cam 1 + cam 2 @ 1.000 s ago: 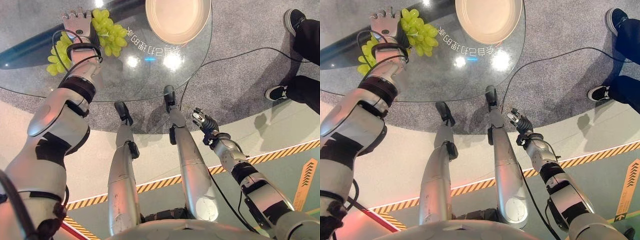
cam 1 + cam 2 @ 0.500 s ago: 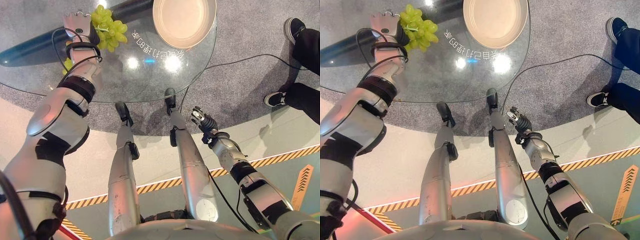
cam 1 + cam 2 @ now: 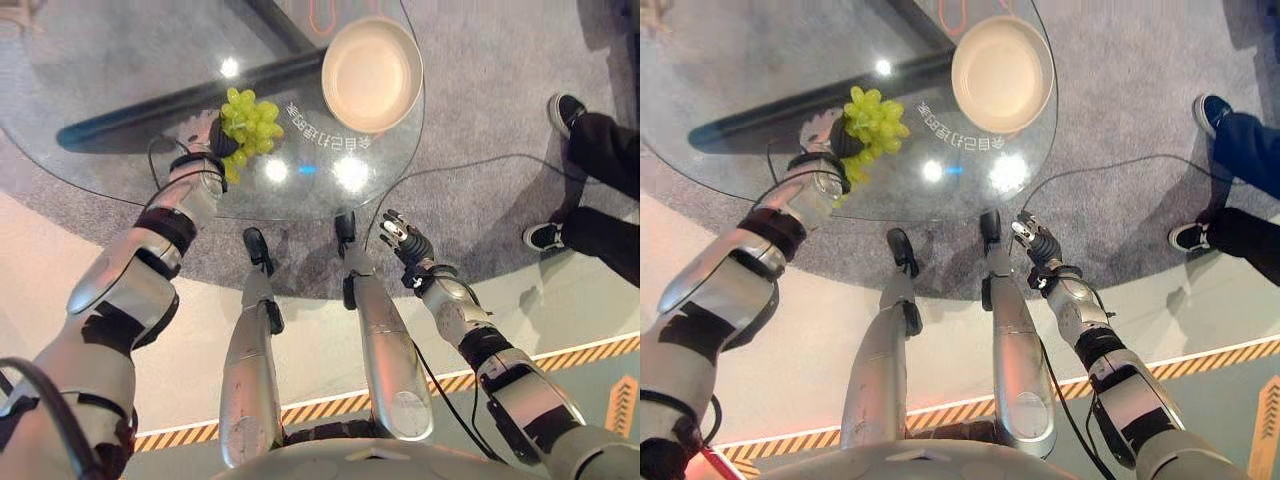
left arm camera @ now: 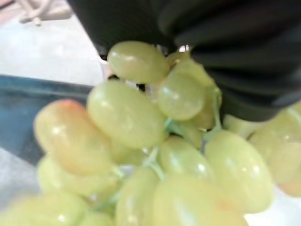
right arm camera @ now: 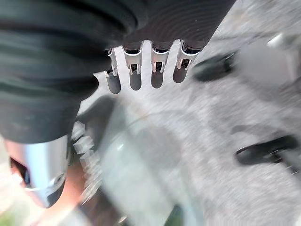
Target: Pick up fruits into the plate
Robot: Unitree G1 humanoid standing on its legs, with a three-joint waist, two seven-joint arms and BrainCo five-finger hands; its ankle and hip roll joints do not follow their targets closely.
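The left arm is stretched forward, its hand [image 3: 205, 140] curled in a grasp. The right hand [image 3: 405, 243] is held low, fingers relaxed.

Round glass tabletop [image 3: 120, 90], lamp glare on it, pale lettering near its edge. Grey carpet [image 3: 480, 130] beneath. Person's legs in dark trousers, black shoes [image 3: 545, 236], at the right. Striped hazard tape [image 3: 590, 348] on floor.
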